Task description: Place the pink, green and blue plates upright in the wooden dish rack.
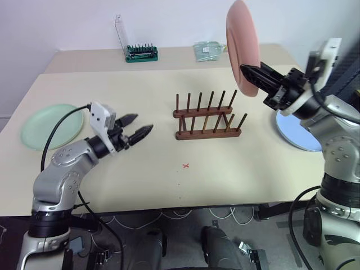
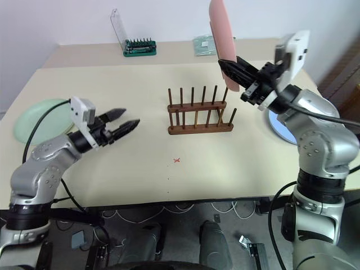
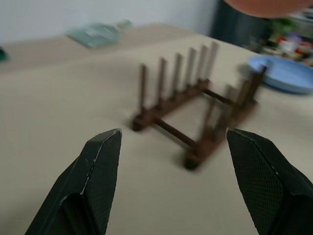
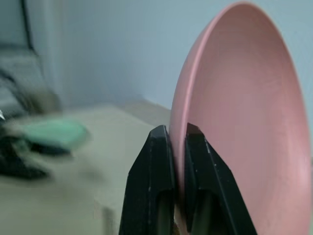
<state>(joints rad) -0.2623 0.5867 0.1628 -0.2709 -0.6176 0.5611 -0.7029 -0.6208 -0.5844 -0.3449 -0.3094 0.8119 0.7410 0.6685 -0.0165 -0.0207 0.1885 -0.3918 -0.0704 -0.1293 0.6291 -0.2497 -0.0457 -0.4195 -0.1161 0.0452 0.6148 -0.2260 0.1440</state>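
Note:
The pink plate is held upright in the air, above and to the right of the wooden dish rack, with my right gripper shut on its lower rim. The rack stands bare at the table's middle. My left gripper hovers open and bare over the table, left of the rack, pointing at it. The green plate lies flat at the left edge, behind my left arm. At the right edge, partly hidden by my right arm, lies the blue plate.
A green bit holder with a clear lid and a clear packet sit at the far side of the table. A small red cross marks the tabletop in front of the rack.

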